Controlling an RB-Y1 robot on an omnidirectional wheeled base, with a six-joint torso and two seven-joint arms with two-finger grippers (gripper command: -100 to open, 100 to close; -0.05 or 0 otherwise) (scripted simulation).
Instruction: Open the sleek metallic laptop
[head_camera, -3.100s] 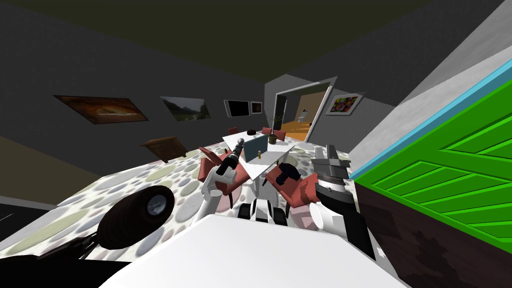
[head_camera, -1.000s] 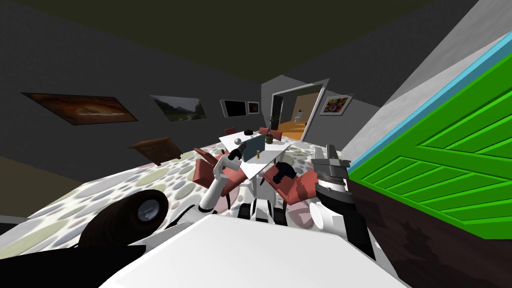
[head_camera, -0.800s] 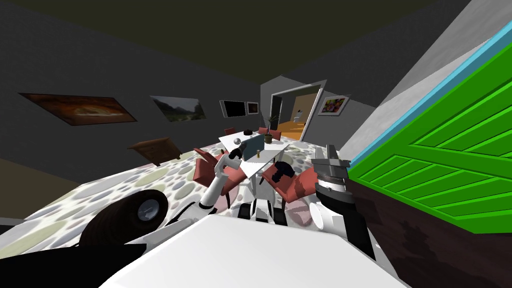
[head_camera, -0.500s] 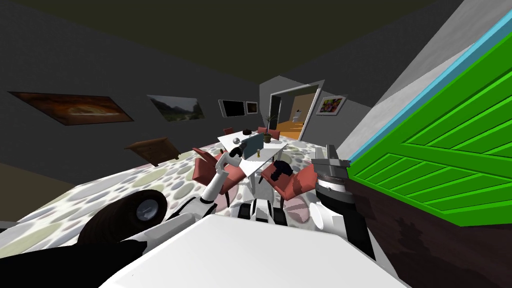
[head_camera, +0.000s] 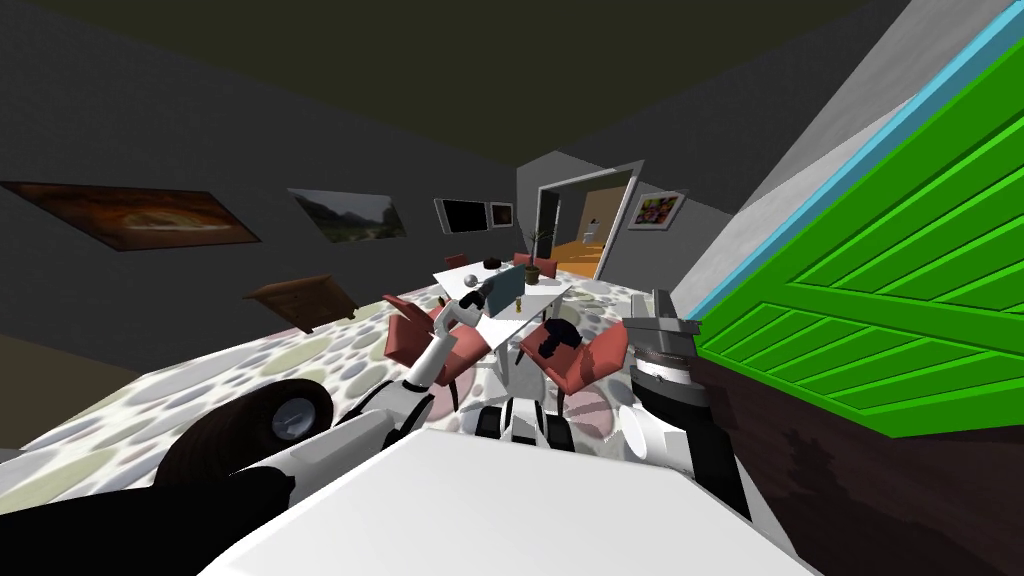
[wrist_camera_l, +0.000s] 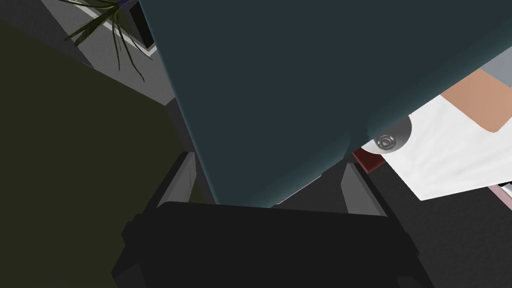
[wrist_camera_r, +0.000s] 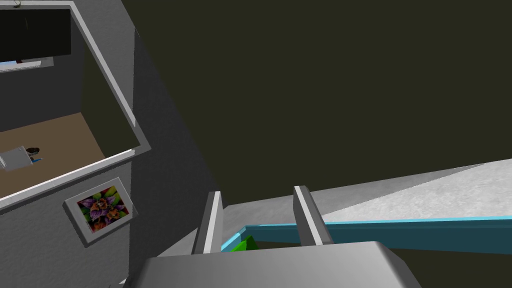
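Note:
The laptop (head_camera: 506, 288) stands on a white table (head_camera: 455, 277) ahead of me, its dark blue-grey lid raised upright. My left arm reaches out to it, and my left gripper (head_camera: 478, 296) is at the lid's near edge. In the left wrist view the lid (wrist_camera_l: 280, 85) is a broad dark teal panel that runs down between the open fingers (wrist_camera_l: 181, 179) of the left gripper (wrist_camera_l: 268, 161); they do not press it. My right gripper (head_camera: 660, 322) is held up on my right beside a green wall. Its fingers (wrist_camera_r: 212, 225) stand apart with nothing between them.
Red chairs (head_camera: 420, 340) (head_camera: 580, 355) stand around the table, one with a black thing (head_camera: 555, 338) on its seat. A potted plant (head_camera: 532, 265), a small silver ball (head_camera: 467, 281) and a small yellow bottle (head_camera: 520, 305) share the tabletop. A green slatted wall (head_camera: 880, 300) is close on my right. A doorway (head_camera: 580, 225) opens beyond the table.
My head view has shifted a little, sliding the wall pictures left. My left arm has stretched further out toward the laptop. The right arm has stayed put.

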